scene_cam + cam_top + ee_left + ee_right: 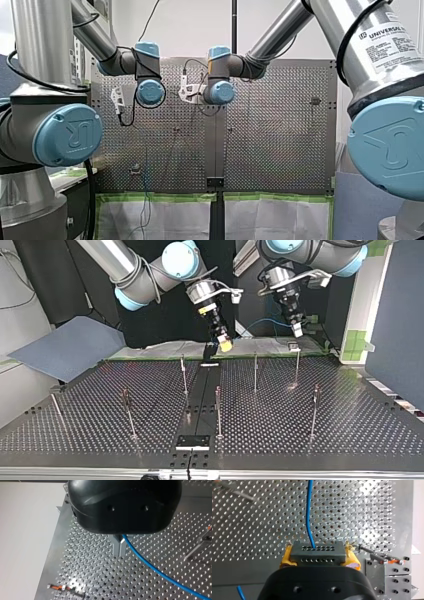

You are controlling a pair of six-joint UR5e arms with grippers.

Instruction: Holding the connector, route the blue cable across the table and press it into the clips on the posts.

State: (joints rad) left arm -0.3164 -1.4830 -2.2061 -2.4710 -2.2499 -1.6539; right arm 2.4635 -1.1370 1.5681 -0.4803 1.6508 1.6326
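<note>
Here my right gripper (319,556) is clamped on the connector (317,551), a flat dark block with rows of small holes. Its yellow pads (286,560) squeeze the two ends, so the smooth blue cable (308,517) runs out freely ahead of it. My left gripper (119,550) has its thin metal fingers (116,551) closed around the cable further along, probably to steer it. In the top view both hang at the upper middle, over the far edge of the shiny perforated table (310,435), whose slim posts (218,410) and clips (293,346) carry no cable yet.
</note>
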